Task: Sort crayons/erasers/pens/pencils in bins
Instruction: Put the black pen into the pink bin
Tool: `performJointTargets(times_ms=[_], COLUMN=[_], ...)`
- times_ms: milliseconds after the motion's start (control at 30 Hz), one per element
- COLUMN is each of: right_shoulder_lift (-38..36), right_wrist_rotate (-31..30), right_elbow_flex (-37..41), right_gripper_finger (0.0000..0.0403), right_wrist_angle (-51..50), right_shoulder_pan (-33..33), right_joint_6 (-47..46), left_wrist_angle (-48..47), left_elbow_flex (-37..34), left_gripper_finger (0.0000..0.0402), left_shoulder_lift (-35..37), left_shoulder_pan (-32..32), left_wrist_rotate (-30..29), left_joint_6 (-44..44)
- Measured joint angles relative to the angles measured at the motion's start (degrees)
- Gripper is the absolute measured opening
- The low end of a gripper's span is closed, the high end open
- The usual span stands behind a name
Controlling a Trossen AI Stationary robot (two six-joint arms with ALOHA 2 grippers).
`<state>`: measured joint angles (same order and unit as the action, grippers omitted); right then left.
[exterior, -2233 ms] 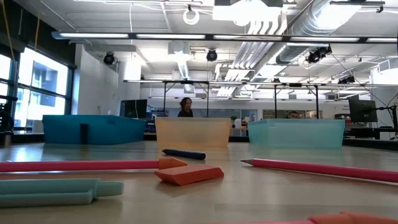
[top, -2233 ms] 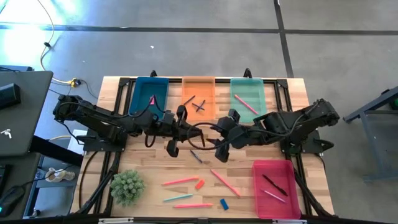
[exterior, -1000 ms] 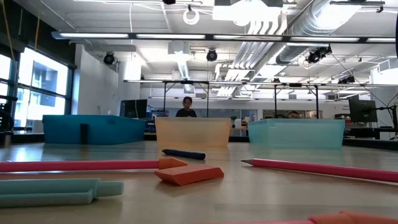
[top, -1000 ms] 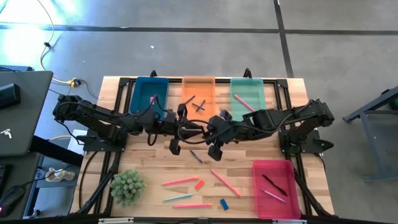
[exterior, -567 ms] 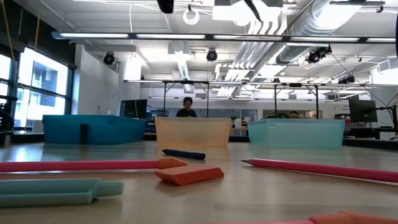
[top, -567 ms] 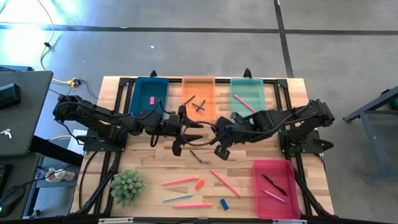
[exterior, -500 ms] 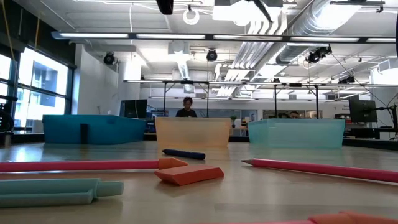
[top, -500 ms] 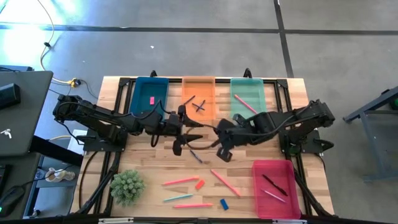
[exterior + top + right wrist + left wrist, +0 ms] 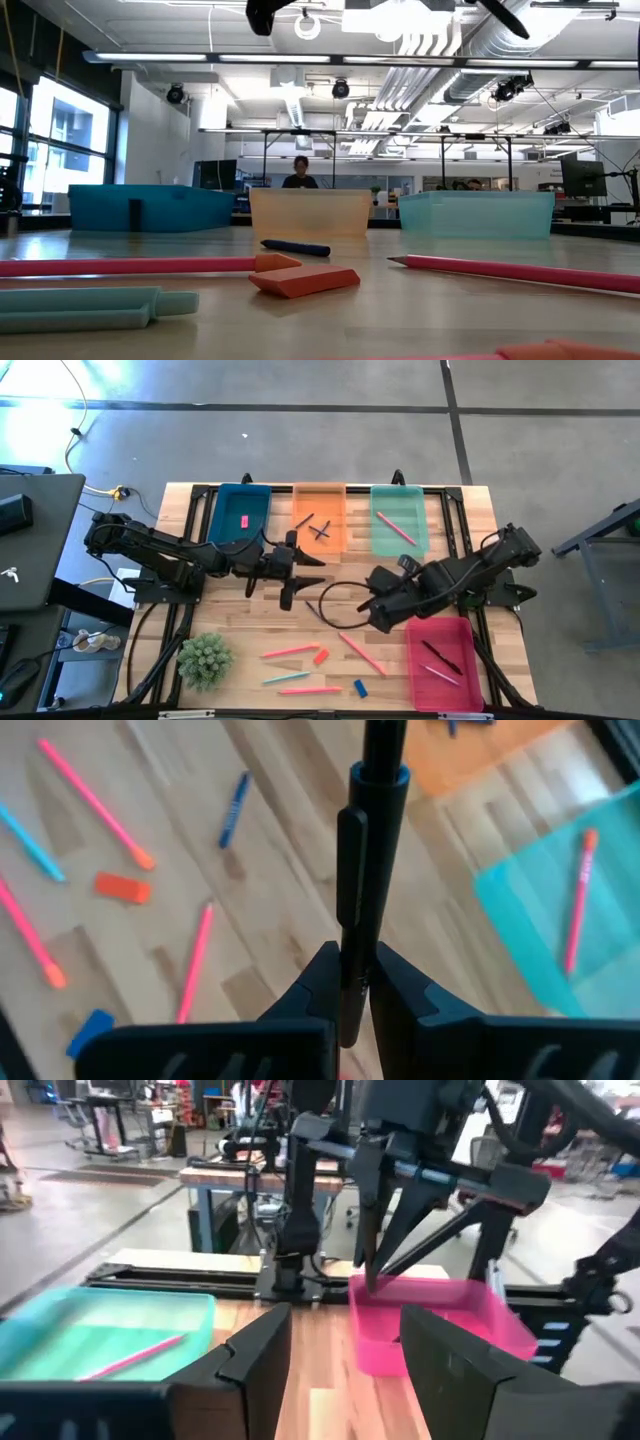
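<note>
Black plastic fingers of the right gripper (image 9: 355, 958) are pinched tight on a pen (image 9: 366, 840), which stands up between them. In the high view we see this gripper above the table (image 9: 230, 615), just beside the far left corner of the pink bin (image 9: 412, 660). That bin already holds a black pen (image 9: 440, 657) and a pink pencil (image 9: 436, 675).

The left gripper (image 9: 303, 572) hangs over the table just in front of the orange bin (image 9: 300, 500). Its fingers are partly open and we see nothing between them.

Along the far edge the blue bin (image 9: 222, 510), the orange bin and the teal bin (image 9: 415, 510) stand in a row. The blue bin holds a small pink eraser (image 9: 243, 521). The orange bin holds a few dark crayons (image 9: 318, 528), two of them crossed. The teal bin holds one pink pencil (image 9: 397, 528), lying slantwise.

One loose crayon (image 9: 312, 608) lies on the wood between the two grippers.

Nearer the front edge we count three pink pencils lying loose (image 9: 290, 652), (image 9: 360, 653), (image 9: 310, 690) and a light blue one (image 9: 286, 678). An orange-red eraser (image 9: 321, 656) lies just beside the tip of the first pink pencil. A blue eraser (image 9: 359, 688) lies near the front edge, beside the end of the frontmost pink pencil. A small green plant (image 9: 205, 660) stands at the front left of the table.
</note>
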<state>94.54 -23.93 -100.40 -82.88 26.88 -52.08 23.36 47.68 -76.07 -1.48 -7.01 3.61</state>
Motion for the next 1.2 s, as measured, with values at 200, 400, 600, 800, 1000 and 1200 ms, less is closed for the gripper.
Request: performJointTargets(times_ms=[200, 400, 600, 800, 1000, 1200], right_shoulder_lift=[-0.5, -3.2, -6.0, -8.1, -8.6, -8.5], right_wrist_rotate=[-2.6, 2.0, 3.6, 3.6, 3.8, 3.9], right_elbow_flex=[2.4, 13.4, 20.4, 22.4, 22.6, 22.6], right_gripper_finger=[0.0012, 0.0012, 0.0012, 0.0012, 0.0012, 0.0012], right_wrist_angle=[-4.9, 0.0, 6.5, 6.4, 3.8, 1.6], right_shoulder_pan=[3.8, 7.9, 11.7, 15.9, 21.3, 26.9], right_joint_6=[-8.3, -18.3, -25.8, -31.7, -38.0, -45.9], left_wrist_angle=[0.4, 0.4, 0.4, 0.4, -0.8, -12.6], left_elbow_flex=[0.0, 0.0, 0.0, 0.0, 0.0, 3.7], left_gripper_finger=[0.0168, 0.0168, 0.0168, 0.0168, 0.0168, 0.0168], left_shoulder_lift=[0.4, 0.4, 0.4, 0.4, 0.4, 0.3], left_shoulder_pan=[0.0, 0.0, 0.0, 0.0, 0.0, -0.1], left_wrist_rotate=[-1.1, -1.2, -1.2, -1.2, -1.2, -1.2], left_joint_6=[-2.3, -2.3, -2.3, -1.7, 0.0, 0.7])
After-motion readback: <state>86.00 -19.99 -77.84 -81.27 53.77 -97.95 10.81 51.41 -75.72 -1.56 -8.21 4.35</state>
